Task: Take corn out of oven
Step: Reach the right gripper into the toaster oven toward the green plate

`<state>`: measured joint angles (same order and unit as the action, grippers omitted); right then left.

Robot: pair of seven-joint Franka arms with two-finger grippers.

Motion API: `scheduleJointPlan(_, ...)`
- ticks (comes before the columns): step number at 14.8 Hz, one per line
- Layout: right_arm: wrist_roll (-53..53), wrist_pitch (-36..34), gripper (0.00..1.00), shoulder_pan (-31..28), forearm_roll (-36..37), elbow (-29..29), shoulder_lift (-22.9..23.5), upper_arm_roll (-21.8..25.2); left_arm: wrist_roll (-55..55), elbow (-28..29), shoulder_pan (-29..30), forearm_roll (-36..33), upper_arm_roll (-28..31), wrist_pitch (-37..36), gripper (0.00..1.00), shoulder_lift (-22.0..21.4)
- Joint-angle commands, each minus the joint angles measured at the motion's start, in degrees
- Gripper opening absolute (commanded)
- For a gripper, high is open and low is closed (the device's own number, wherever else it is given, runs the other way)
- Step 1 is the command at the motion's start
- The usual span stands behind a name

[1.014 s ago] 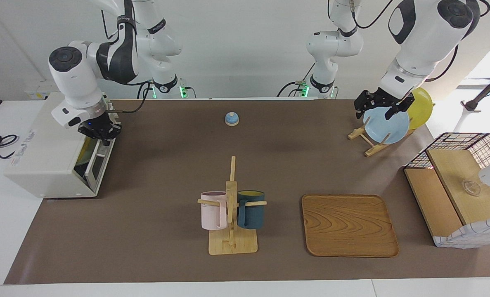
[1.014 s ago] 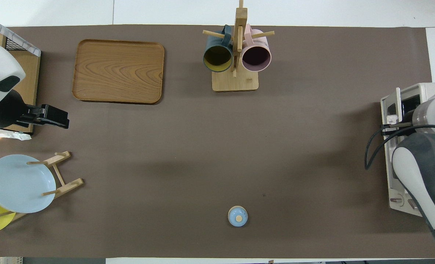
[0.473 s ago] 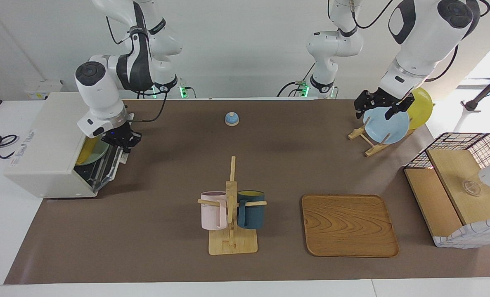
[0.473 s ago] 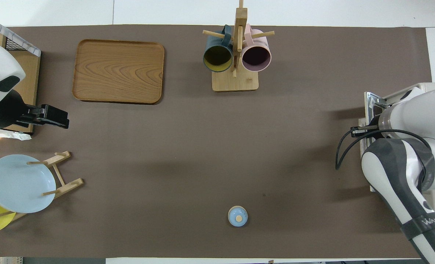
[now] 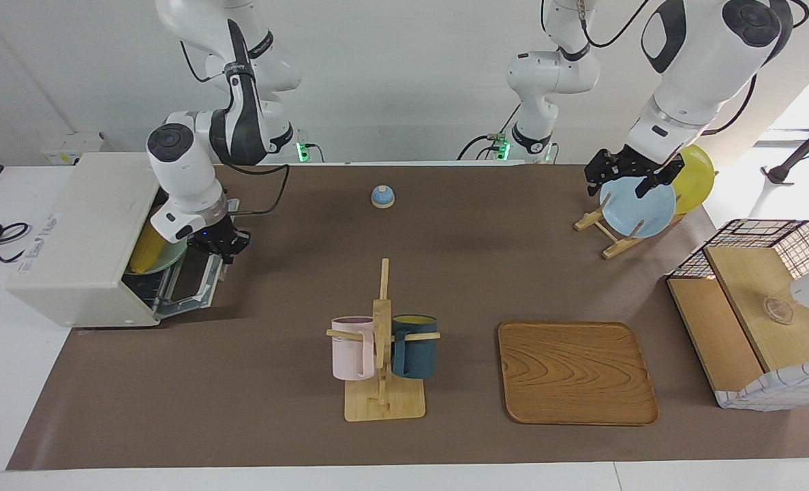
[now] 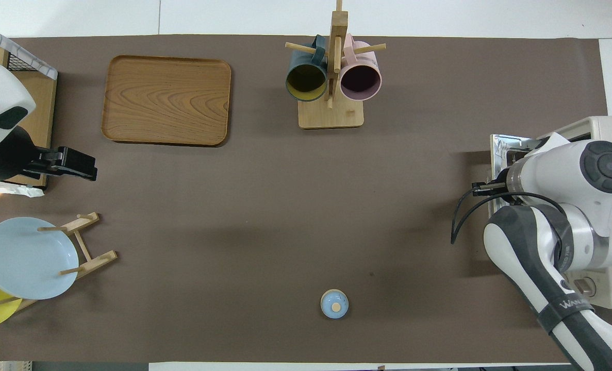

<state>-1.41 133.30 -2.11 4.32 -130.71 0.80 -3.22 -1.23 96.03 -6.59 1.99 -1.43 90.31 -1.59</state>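
The cream-white oven (image 5: 70, 225) stands at the right arm's end of the table, its glass door (image 5: 189, 290) dropped almost flat. The yellow corn (image 5: 146, 249) lies inside on a pale green plate (image 5: 169, 258). My right gripper (image 5: 219, 249) is at the door's top edge, shut on its handle, in front of the oven's opening. In the overhead view the oven (image 6: 607, 129) and the door (image 6: 499, 154) show, but the right arm hides the corn and most of the gripper. My left gripper (image 5: 626, 179) waits open beside the plate rack; it also shows in the overhead view (image 6: 73, 165).
A mug stand (image 5: 382, 341) with a pink and a dark blue mug stands mid-table. A wooden tray (image 5: 576, 372) lies beside it. A small blue bell (image 5: 382, 196) sits near the robots. A rack holds a light blue plate (image 5: 637, 208) and a yellow plate (image 5: 696, 177). A wire basket (image 5: 758, 307) stands at the left arm's end.
My right gripper has swung out from the oven and down, pulling the door from nearly closed to almost flat. The corn inside has come into sight. The left arm has not moved.
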Motion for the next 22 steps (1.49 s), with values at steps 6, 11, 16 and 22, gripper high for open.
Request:
scheduleJointPlan(6, 1.2, 8.9, 0.0, -3.0, 2.7, -5.9, 2.4, 1.9, 0.0, -0.1, 0.5, -0.9, -0.5, -0.6, 1.0, -0.5)
scheduleJointPlan(11, -0.9, 10.6, 0.0, -2.6, 2.7, -6.0, 4.9, 1.7, 0.1, -0.1, 0.6, -0.8, -0.4, -0.6, 1.0, -0.5)
scheduleJointPlan(16, -4.5, 10.0, 0.0, 2.9, -3.9, -4.5, 5.1, 1.5, 0.0, -0.1, 0.6, -0.9, -0.4, -0.6, 1.0, -0.6)
scheduleJointPlan(22, -7.9, -9.7, 0.0, 6.1, -5.5, 7.8, 2.1, 1.6, 0.0, -0.1, 0.5, -0.9, -0.5, -0.5, 1.0, -0.5)
